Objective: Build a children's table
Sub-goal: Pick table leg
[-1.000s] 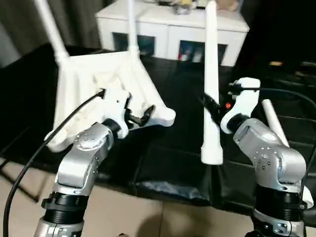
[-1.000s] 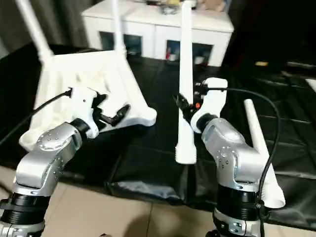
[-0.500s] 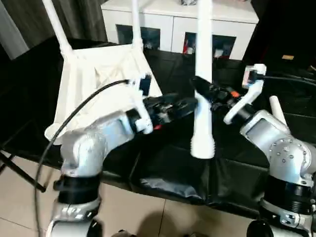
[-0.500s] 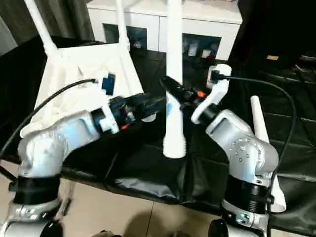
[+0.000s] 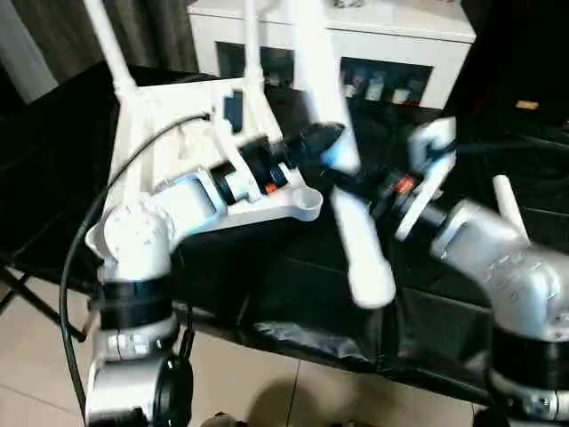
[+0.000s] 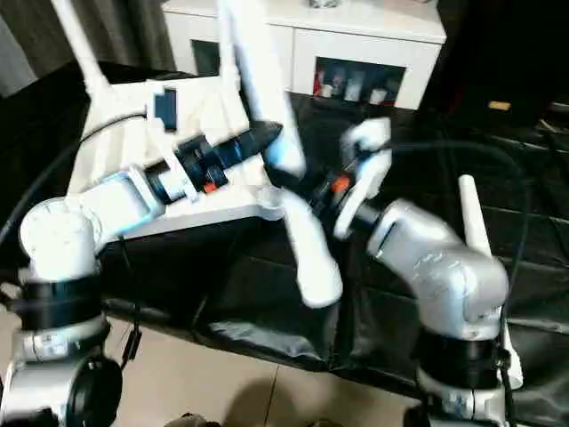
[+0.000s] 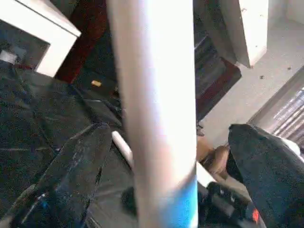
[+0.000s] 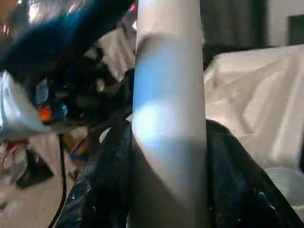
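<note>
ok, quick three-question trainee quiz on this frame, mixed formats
1. True or false: the right tool is shut on a white leg.
2. How many legs already stand in the upturned table top? A) none B) two C) four
3. Fill in: the left tool's fingers stand ____ on either side of the held leg.

Key: 1 true; 2 B; 3 open. A spare leg lies on the black cover by the right arm.

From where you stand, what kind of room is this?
Probably an indoor lab or workshop: a large black-covered work table, a white cabinet with glass doors, dark curtains and a tiled floor.
</note>
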Controlling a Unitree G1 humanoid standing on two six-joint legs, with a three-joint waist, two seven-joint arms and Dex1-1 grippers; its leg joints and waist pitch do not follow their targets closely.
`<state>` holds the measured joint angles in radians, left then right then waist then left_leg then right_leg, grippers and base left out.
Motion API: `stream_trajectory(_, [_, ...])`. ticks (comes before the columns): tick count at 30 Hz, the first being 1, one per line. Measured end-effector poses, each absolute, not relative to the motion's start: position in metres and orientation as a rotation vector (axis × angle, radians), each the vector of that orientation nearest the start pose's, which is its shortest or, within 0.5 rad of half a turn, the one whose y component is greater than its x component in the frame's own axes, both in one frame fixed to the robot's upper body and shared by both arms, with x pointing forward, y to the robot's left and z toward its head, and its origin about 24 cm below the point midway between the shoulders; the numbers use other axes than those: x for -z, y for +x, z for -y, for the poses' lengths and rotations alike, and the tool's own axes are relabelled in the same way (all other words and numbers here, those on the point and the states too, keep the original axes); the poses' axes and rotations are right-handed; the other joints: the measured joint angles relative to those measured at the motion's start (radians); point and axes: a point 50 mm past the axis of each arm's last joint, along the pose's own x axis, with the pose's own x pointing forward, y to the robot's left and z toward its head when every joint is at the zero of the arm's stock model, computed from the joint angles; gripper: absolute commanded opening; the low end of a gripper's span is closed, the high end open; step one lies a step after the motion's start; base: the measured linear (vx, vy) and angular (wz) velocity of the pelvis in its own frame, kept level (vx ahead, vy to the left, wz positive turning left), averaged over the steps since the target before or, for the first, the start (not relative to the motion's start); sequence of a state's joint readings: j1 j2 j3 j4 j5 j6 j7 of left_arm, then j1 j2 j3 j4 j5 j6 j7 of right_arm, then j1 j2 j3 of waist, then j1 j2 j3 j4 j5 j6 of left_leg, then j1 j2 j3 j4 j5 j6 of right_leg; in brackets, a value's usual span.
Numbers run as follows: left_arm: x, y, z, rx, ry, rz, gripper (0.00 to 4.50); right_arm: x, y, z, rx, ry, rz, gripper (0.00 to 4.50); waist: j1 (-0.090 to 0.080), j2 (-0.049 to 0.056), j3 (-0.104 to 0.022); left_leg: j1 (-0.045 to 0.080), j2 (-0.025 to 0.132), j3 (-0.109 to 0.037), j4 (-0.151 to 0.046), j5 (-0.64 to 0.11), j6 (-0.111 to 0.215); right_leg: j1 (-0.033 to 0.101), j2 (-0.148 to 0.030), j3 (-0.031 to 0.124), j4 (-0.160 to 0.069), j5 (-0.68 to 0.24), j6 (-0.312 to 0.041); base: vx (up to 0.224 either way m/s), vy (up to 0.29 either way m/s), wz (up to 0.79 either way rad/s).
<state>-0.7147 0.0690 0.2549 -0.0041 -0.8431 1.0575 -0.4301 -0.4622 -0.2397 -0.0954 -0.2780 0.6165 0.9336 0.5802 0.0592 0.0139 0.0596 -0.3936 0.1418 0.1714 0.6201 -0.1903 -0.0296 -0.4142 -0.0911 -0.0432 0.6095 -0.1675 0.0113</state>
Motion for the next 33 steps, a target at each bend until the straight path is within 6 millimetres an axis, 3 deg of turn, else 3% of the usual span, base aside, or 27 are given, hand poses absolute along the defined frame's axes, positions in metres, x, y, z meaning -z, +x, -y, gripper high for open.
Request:
stream_trajectory(5, [-0.1911,0.3192,-0.0895,1.005,-0.663,-0.194,4.0,-0.1659,0.2842,0.1161,-0.953,0.225,-0.124,1.7,0.003,0.0,0.0,0.0,0.0,0.0,0.0,0.0,0.0,0.0,0.0,0.0,0.0,0.0,0.0,0.0,0.0,0.0])
stream_trajectory(6, [-0.1909,0.3194,-0.0896,1.001,-0.663,-0.196,3.74,-0.166,0.2843,0.1165,-0.951,0.222,-0.122,1.7,0.003,0.0,0.0,0.0,0.0,0.0,0.0,0.0,0.0,0.0,0.0,0.0,0.0,0.0,0.0,0.0,0.0,0.0])
stream_trajectory(21, [-0.1916,0.3205,-0.0907,0.984,-0.652,-0.188,2.84,-0.1662,0.2848,0.1138,-0.947,0.181,-0.106,1.7,0.002,0.0,0.0,0.0,0.0,0.0,0.0,0.0,0.0,0.001,0.0,-0.001,0.0,0.0,0.0,0.0,0.0,0.0])
stream_trajectory(24, [-0.1921,0.3209,-0.0908,0.979,-0.655,-0.182,2.41,-0.1662,0.285,0.114,-0.943,0.178,-0.104,1.7,0.002,0.0,0.0,0.0,0.0,0.0,0.0,0.0,0.0,0.001,0.0,-0.001,0.0,0.0,0.0,0.0,0.0,0.0])
stream_trajectory(27, [-0.193,0.3207,-0.0899,0.985,-0.658,-0.179,2.41,-0.1661,0.2854,0.1141,-0.939,0.171,-0.103,1.7,0.002,0.0,0.0,0.0,0.0,0.0,0.0,0.0,0.0,0.001,0.0,-0.001,0.0,0.0,0.0,0.0,0.0,0.0])
stream_trajectory(29, [-0.1934,0.3208,-0.09,0.984,-0.658,-0.176,2.0,-0.1663,0.2859,0.1147,-0.93,0.159,-0.097,1.7,0.002,0.0,0.0,0.0,0.001,0.0,0.0,0.0,0.0,0.001,0.0,-0.001,0.0,0.0,0.0,0.0,0.0,0.0])
stream_trajectory(33, [-0.1928,0.3221,-0.0896,0.984,-0.676,-0.178,1.96,-0.1661,0.2864,0.1149,-0.922,0.153,-0.097,1.7,0.002,0.0,0.0,0.0,0.0,0.0,0.0,0.0,0.0,0.001,0.0,-0.001,0.0,0.0,0.0,0.0,0.0,0.0])
